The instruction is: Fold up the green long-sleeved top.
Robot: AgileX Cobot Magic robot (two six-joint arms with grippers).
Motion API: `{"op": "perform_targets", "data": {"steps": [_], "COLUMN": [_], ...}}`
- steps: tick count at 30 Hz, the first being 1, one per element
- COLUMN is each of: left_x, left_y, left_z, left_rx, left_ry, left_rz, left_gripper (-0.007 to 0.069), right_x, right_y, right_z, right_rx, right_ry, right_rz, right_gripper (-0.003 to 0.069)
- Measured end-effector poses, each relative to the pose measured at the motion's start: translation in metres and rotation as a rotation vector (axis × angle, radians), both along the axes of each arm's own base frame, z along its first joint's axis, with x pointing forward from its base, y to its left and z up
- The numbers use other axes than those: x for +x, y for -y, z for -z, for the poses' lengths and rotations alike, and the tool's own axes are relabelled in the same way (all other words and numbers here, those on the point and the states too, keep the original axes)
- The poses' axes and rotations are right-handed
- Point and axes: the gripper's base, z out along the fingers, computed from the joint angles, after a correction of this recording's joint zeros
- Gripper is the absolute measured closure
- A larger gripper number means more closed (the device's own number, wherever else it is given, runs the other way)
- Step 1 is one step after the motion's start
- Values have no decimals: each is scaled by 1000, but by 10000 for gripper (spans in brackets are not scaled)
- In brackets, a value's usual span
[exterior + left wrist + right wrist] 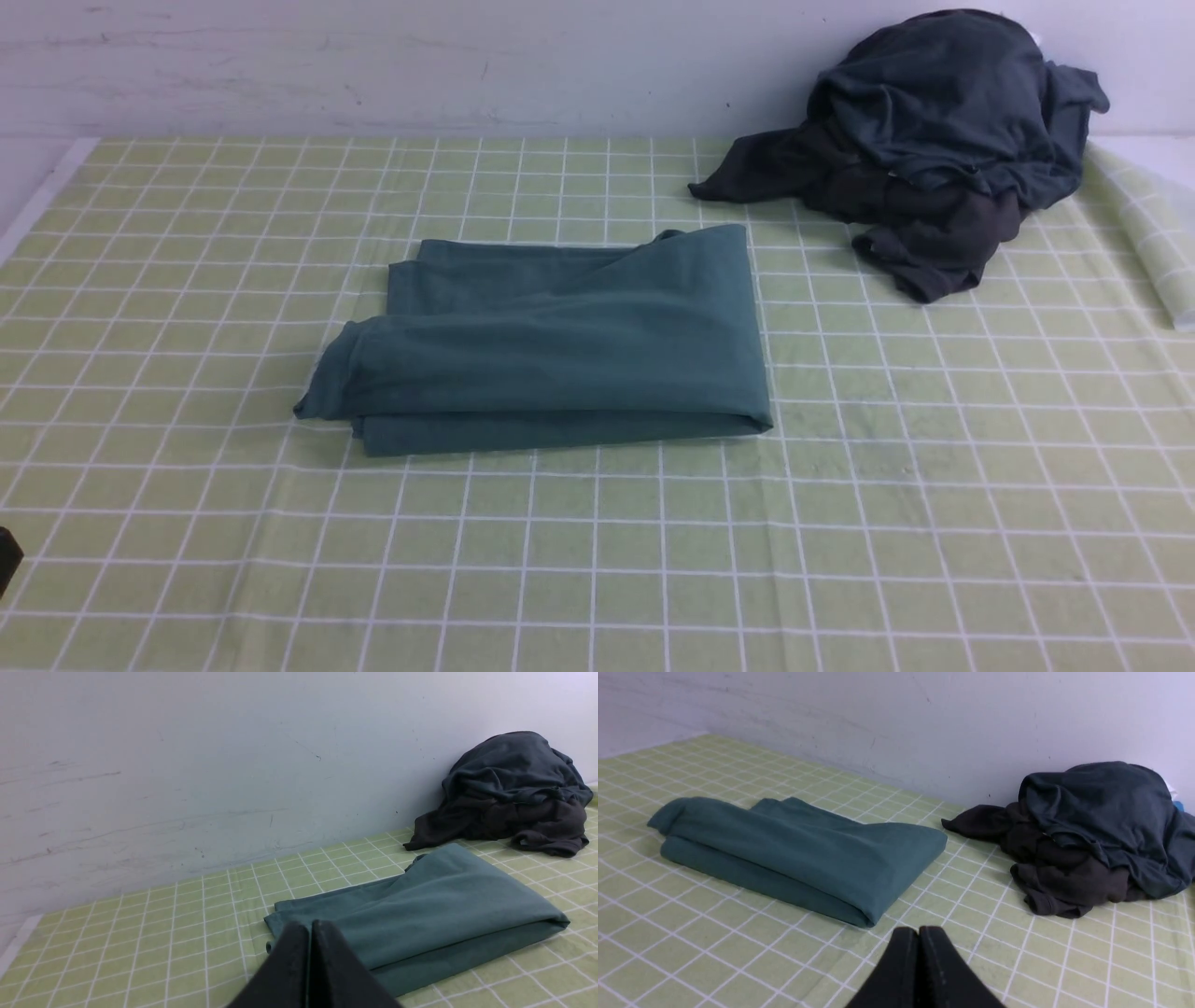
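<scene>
The green long-sleeved top (551, 341) lies folded into a flat rectangle in the middle of the checked cloth, also seen in the left wrist view (434, 905) and the right wrist view (803, 851). My left gripper (310, 926) is shut and empty, held up well in front of the top, apart from it. My right gripper (919, 931) is shut and empty, also held up well in front of the top. In the front view only a dark bit of the left arm (7, 558) shows at the left edge; the right arm is out of that view.
A heap of dark grey and blackish garments (934, 140) sits at the back right against the wall. The green checked tablecloth (597, 560) covers the table; its right edge is rucked up (1153, 233). A pale wall runs along the back.
</scene>
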Motion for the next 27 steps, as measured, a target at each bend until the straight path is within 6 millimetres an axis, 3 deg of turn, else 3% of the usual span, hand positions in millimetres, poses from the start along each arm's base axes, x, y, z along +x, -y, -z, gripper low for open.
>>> {"op": "perform_targets", "data": {"steps": [15,20,27], "left_x": [0,0,0], "left_y": [0,0,0], "left_z": [1,1,1], "left_rx": [0,0,0], "left_ry": [-1,-1,-1], "left_rz": [1,1,1], "left_gripper": [627,627,627], "right_x": [5,11,22], "right_y": [-4,-3,-1], "right_z": [20,42,80], "right_rx": [-3,-30,145], "right_ry": [-58,-90,-97], "right_rz": [-5,107,306], "right_gripper": [669,669,669]}}
